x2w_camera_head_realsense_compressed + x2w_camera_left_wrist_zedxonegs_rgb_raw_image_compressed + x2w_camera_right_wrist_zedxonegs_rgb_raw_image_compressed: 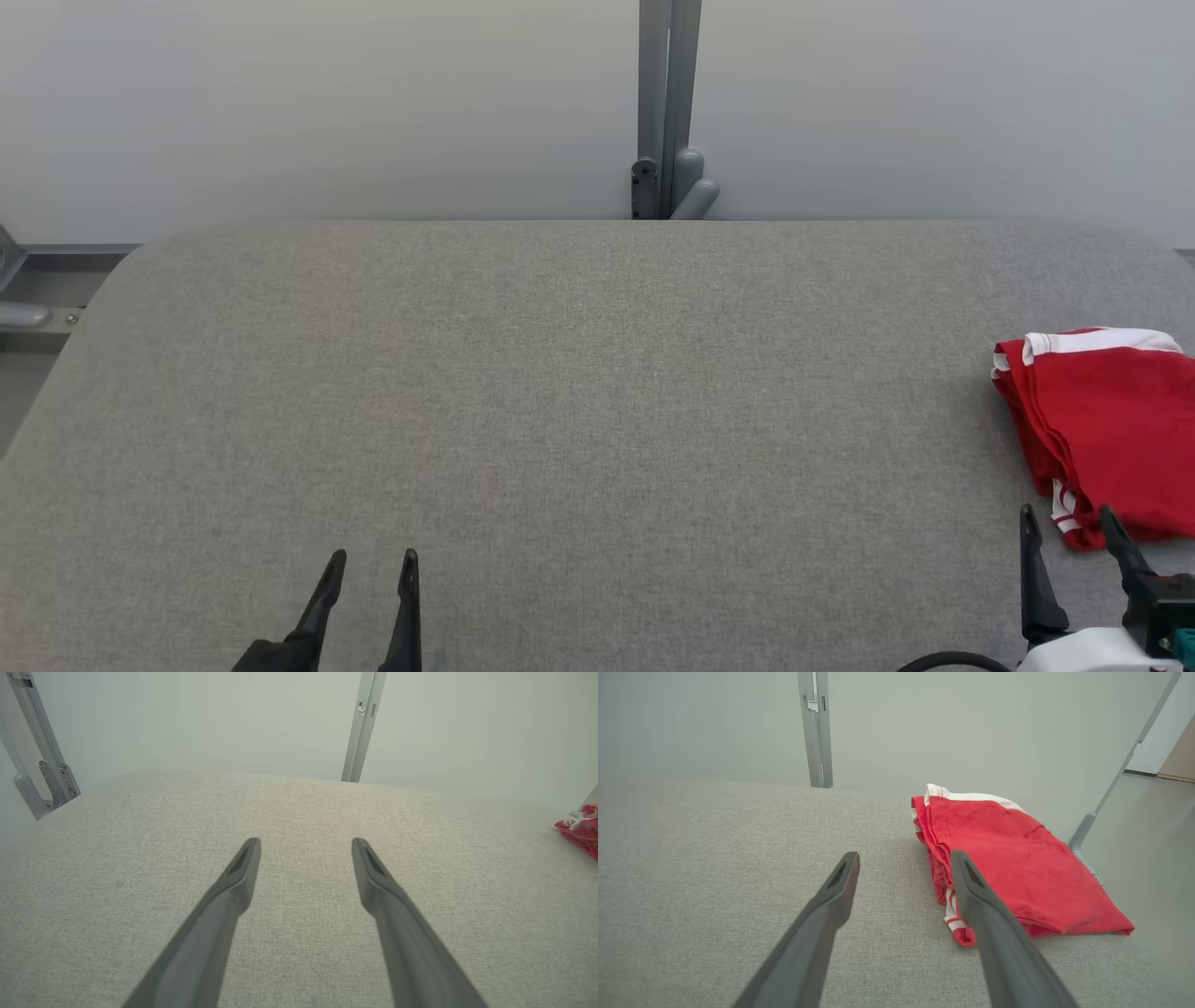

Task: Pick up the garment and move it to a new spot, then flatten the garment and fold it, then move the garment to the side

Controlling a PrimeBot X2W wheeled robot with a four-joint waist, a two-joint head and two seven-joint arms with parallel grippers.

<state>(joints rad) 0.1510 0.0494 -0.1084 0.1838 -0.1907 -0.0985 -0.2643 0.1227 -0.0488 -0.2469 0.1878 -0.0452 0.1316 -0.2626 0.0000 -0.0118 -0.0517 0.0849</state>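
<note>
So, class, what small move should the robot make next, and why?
Probably ease the right gripper forward onto the near edge of the red garment: that gripper is open, empty and close by, while the left gripper sits far across the table.

One garment (1111,420), two hands (373,557) (1066,513), one table (560,373)

Your surface (597,392) gives open passage from the left edge across the middle, in any direction. One obstacle lies on it: the folded garment (1111,429) at the right edge, just ahead of the right gripper (1069,518); contact cannot be told. Behind the far edge a post (667,103) stands midway against the wall. A bracket (28,313) sits off the far left corner.
</note>
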